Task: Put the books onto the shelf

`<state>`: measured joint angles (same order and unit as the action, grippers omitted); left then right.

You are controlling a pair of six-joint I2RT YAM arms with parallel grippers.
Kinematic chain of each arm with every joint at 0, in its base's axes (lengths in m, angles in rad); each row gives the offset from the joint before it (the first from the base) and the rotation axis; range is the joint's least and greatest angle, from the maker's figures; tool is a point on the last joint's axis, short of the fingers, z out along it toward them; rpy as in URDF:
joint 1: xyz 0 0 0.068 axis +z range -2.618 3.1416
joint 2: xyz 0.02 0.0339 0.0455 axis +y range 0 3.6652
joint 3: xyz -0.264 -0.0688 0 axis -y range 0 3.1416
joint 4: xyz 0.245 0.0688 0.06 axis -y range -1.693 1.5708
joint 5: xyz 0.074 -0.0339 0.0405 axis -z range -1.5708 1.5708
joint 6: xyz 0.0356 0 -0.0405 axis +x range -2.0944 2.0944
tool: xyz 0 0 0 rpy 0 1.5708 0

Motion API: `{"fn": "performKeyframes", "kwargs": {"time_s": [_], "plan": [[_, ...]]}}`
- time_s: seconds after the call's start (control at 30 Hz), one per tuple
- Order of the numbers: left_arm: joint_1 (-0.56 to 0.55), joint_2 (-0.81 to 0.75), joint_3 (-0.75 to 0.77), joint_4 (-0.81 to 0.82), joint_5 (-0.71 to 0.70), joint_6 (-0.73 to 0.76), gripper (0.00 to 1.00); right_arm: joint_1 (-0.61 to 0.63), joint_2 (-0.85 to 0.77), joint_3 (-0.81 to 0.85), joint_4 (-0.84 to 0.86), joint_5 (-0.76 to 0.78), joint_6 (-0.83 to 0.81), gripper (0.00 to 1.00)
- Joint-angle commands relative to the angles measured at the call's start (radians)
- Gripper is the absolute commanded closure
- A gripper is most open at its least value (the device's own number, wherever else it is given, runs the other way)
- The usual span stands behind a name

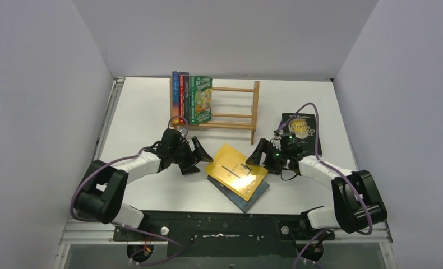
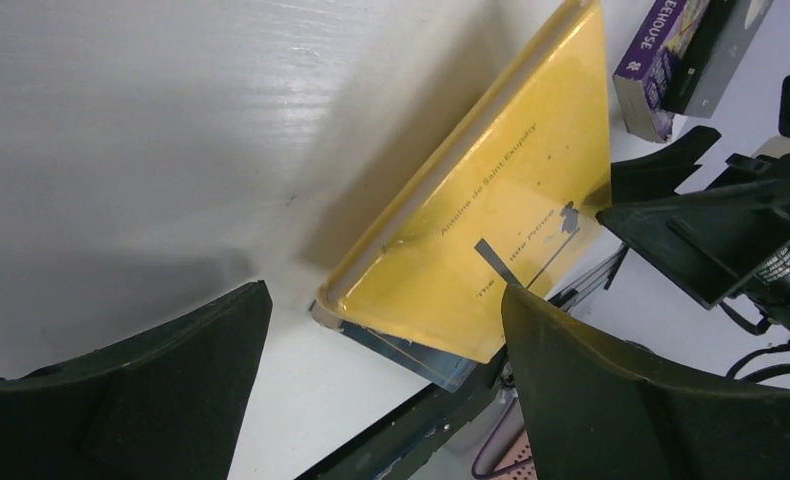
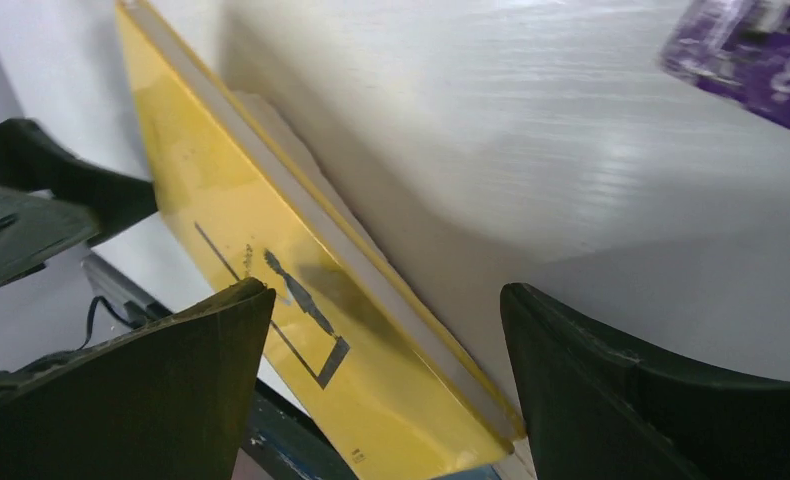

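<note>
Purple cables (image 1: 307, 104); black left pincer (image 1: 198, 161), right pincer (image 1: 257, 158).

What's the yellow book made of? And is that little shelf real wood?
The yellow book looks like paper with a glossy, maybe laminated cover: light glints off it and pale page edges show. The shelf looks like light, unpainted wood, with thin tan slats; its grain is too small to see.

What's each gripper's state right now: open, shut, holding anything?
Left gripper: open, holding nothing, beside the yellow book.
Right gripper: open, holding nothing, on the book's other side.
</note>
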<state>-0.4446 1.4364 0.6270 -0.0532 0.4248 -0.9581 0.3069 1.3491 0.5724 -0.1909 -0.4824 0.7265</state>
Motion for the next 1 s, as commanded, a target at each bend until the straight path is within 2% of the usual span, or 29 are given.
{"fn": "performKeyframes", "kwargs": {"time_s": [0.0,0.07,0.23,0.4,0.47,0.6,0.73,0.83,0.97], "plan": [[-0.006,0.068,0.004,0.139,0.050,-0.071,0.18,-0.006,0.016,-0.060,0.380,-0.190,0.135,0.15],[-0.008,0.090,0.000,0.161,0.051,-0.092,0.20,-0.007,0.023,-0.078,0.456,-0.222,0.177,0.17],[-0.014,0.104,-0.012,0.197,0.040,-0.118,0.32,-0.007,0.005,-0.085,0.470,-0.235,0.191,0.26],[-0.016,0.106,-0.015,0.202,0.033,-0.123,0.45,-0.006,-0.019,-0.087,0.466,-0.248,0.203,0.45],[-0.016,0.105,-0.015,0.204,0.032,-0.124,0.48,-0.006,-0.029,-0.080,0.461,-0.252,0.208,0.51],[-0.016,0.102,-0.014,0.218,0.040,-0.127,0.51,-0.007,-0.043,-0.060,0.437,-0.253,0.205,0.58],[-0.016,0.105,-0.015,0.238,0.047,-0.134,0.51,-0.006,-0.034,-0.040,0.406,-0.257,0.183,0.58],[-0.016,0.102,-0.017,0.232,0.045,-0.135,0.50,0.007,-0.038,0.006,0.226,-0.170,0.071,0.46],[-0.013,0.079,-0.020,0.192,0.013,-0.131,0.40,0.077,-0.065,0.088,-0.031,0.052,-0.092,0.38]]}}
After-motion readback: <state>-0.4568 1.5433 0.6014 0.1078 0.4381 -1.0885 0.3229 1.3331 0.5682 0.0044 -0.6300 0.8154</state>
